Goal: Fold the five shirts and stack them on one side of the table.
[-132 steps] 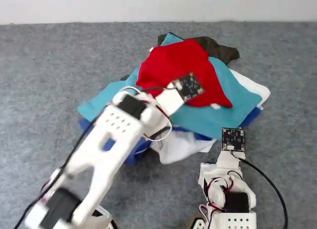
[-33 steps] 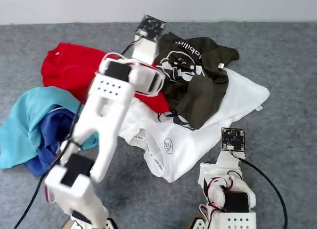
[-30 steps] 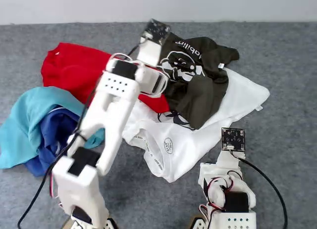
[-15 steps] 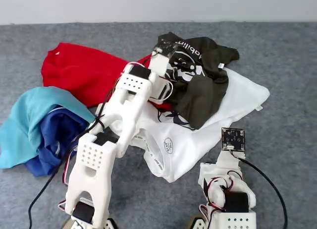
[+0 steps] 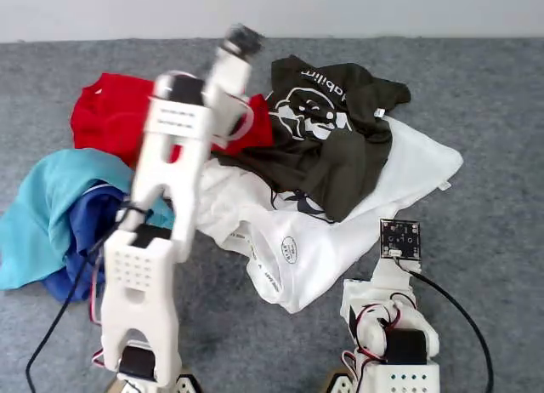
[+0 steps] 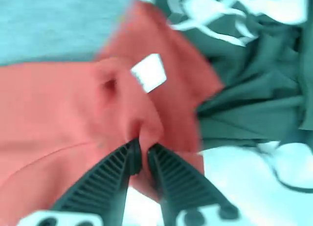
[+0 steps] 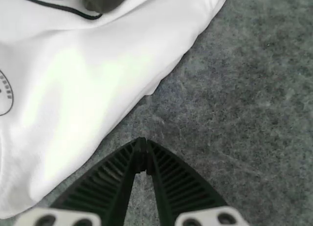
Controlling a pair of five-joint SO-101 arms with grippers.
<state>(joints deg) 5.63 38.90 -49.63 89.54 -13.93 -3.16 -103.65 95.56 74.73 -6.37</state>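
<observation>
As the left arm swung up and away from the seam it had dipped into half a second earlier, the left gripper (image 6: 142,150) came with it, its jaws pressed onto a bunched fold of the red shirt (image 5: 110,116). That was the big change. The red edge that had been tucked under the dark shirt (image 5: 340,138) was being dragged clear, and the red strip once showing beside the white shirt (image 5: 314,240) was gone. From the wrist view, red cloth spread out on one side of the gripper, with the dark shirt just beside it on the other. White fabric sat close behind the fingers.

A few seconds back all five shirts were one heap with red on top. By this moment they were fanned out. The teal shirt (image 5: 42,206) and the blue shirt (image 5: 85,231) lay together, well apart from the left gripper and back towards its arm's base.

The right gripper (image 7: 142,143) had not budged. Its jaws were pressed together on nothing, hanging over bare table (image 5: 476,112) with the white shirt's hem just beside its tips.

My read: the red shirt looked to be the first one being singled out. No folding was done yet, and the stacking was all still to come.
</observation>
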